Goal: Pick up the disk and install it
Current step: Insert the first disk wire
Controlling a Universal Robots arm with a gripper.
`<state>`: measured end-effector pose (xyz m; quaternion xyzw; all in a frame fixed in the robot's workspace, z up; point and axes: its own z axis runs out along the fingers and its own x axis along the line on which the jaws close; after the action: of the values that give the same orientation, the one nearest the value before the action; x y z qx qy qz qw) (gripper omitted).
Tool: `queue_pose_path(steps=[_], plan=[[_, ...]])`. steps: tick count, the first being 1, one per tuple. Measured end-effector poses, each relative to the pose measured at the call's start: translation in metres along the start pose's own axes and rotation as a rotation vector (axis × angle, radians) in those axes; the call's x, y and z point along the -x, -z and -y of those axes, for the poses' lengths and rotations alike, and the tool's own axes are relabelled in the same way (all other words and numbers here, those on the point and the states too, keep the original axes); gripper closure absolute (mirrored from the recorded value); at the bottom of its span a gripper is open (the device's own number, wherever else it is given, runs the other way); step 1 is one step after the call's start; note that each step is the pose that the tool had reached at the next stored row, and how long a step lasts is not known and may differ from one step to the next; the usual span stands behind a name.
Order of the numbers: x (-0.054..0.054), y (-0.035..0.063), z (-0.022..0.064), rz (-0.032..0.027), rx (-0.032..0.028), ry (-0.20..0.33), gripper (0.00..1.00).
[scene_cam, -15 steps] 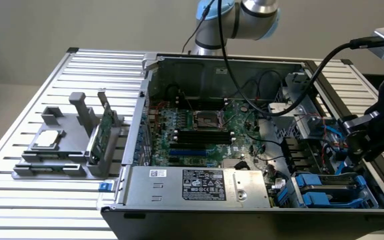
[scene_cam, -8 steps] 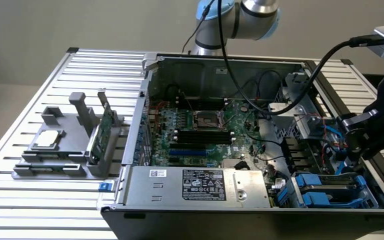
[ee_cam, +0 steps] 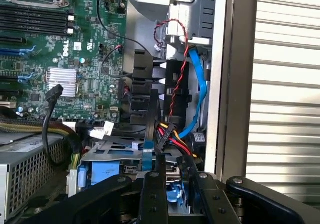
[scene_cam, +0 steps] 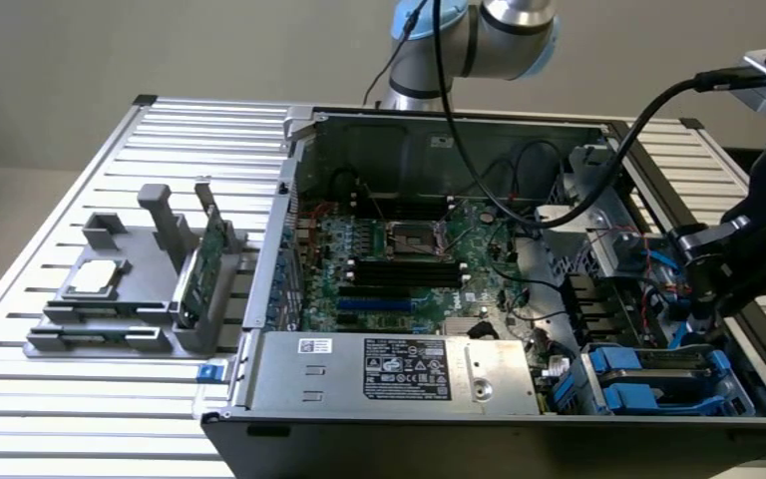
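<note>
A: Entry. Where is the disk [scene_cam: 658,369]?

B: In the drive bay at the near corner of the computer case [scene_cam: 356,439], on the exterior view's right. The silver-grey body stands on edge, with blue carrier plastic at both ends. It sits low inside the case, just beside the power supply [scene_cam: 397,369], which runs along the near wall.

A: Gripper [scene_cam: 702,304] position?

B: Inside the case, above the far side of that bay and near the case wall on the exterior view's right. The arm reaches in from that same side. In the wrist view the gripper [ee_cam: 175,196] faces a cable bundle. A blue cable [ee_cam: 201,84] and a red-and-black twisted wire [ee_cam: 175,92] run beyond it, and blue plastic shows close against it.

A: Open, closed, or holding something?

B: Partly open. Whether it touches the disk is hidden.

A: Rest of the bench?

B: The motherboard [scene_cam: 397,249] lies exposed in the middle of the case. On the exterior view's left, well apart from the case, a grey fixture [scene_cam: 104,329] stands on the slatted table [scene_cam: 37,419]. It carries a small square chip [scene_cam: 97,279] and an upright green card [scene_cam: 203,264].
</note>
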<state>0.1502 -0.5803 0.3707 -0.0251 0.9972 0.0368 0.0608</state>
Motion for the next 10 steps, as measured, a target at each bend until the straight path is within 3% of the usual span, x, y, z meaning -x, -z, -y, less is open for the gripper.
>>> queue_pose_path(steps=[10], plan=[[0.0042,-0.0007,-0.0008,0.0000,0.0017,0.000,0.72]])
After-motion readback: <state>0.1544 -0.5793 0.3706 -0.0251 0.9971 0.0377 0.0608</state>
